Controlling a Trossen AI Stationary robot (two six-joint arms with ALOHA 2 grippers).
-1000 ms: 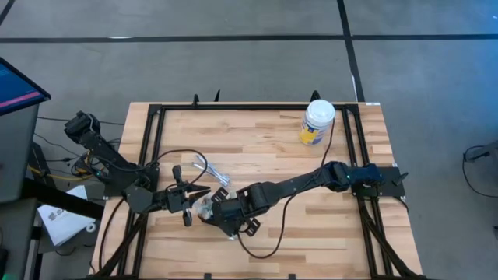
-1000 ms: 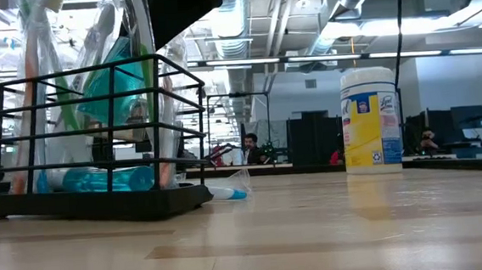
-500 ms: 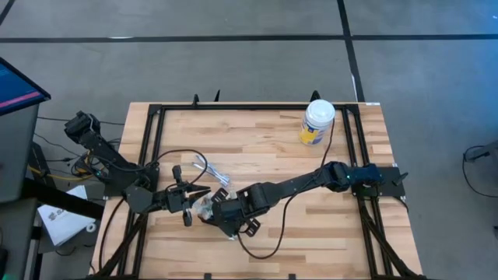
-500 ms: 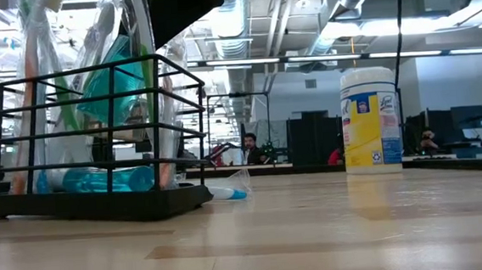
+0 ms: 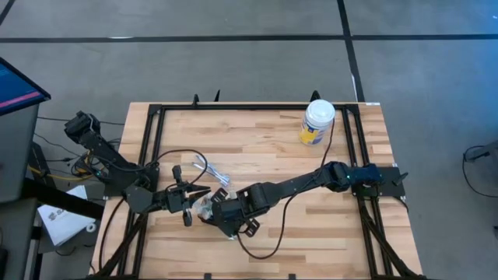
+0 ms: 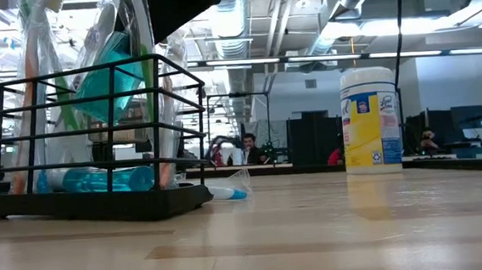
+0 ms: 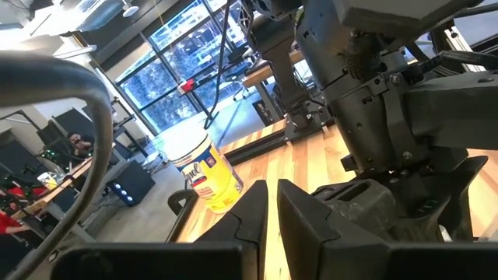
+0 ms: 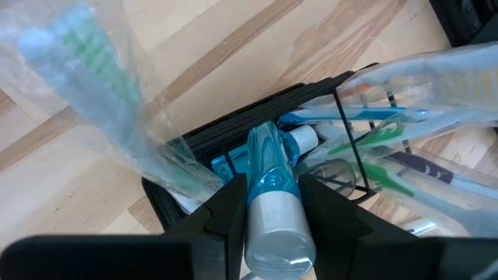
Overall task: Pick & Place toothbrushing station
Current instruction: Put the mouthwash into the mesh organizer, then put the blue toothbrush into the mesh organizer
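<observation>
Going left to right: your left tool (image 5: 189, 197), at about 8 o'clock on the counter (image 5: 264, 128), is sitting pinched nearly closed, empty. Just beside it, your right tool (image 8: 272, 204) is hanging over the toothbrushing station (image 6: 89, 146), clasping a blue tube (image 8: 272, 175). If the tube slips out crooked, it is risking snagging the wrapped brushes (image 8: 412, 70) or tipping the rack.

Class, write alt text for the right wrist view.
The right gripper grips a blue tube with a silver cap over a black wire holder filled with bagged toothbrushes, on a wooden table.
</observation>
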